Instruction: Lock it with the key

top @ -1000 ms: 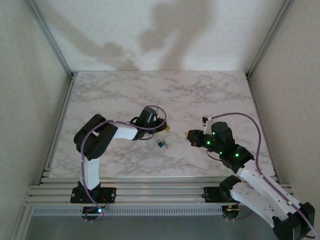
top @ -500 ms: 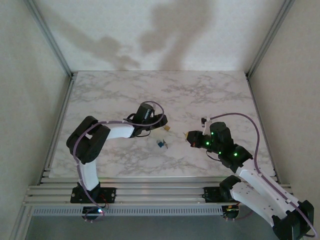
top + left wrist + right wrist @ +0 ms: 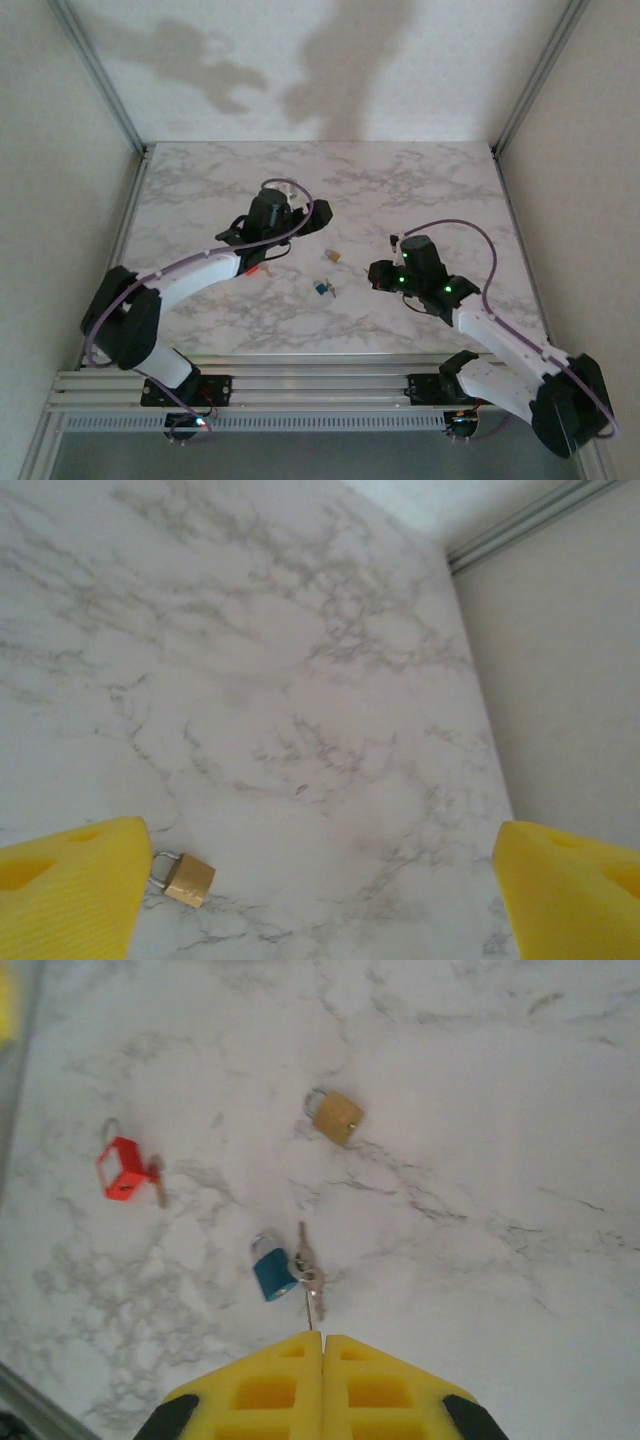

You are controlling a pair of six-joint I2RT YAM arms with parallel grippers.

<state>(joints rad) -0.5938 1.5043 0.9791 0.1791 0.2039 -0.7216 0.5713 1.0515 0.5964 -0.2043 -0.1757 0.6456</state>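
The left gripper (image 3: 320,890) is wide open near the brass lock (image 3: 188,878); the right gripper (image 3: 322,1345) is shut by the keys (image 3: 308,1272). The flat keys could slide away when grabbed.

tabletop (image 3: 200,190): we see white marble under both arms.
brass padlock (image 3: 333,256): lies between the grippers, touching neither.
blue padlock (image 3: 320,288): near the brass one, toward the arm bases.
left gripper (image 3: 320,212): beyond the brass padlock.
right gripper (image 3: 373,272): right of both padlocks.
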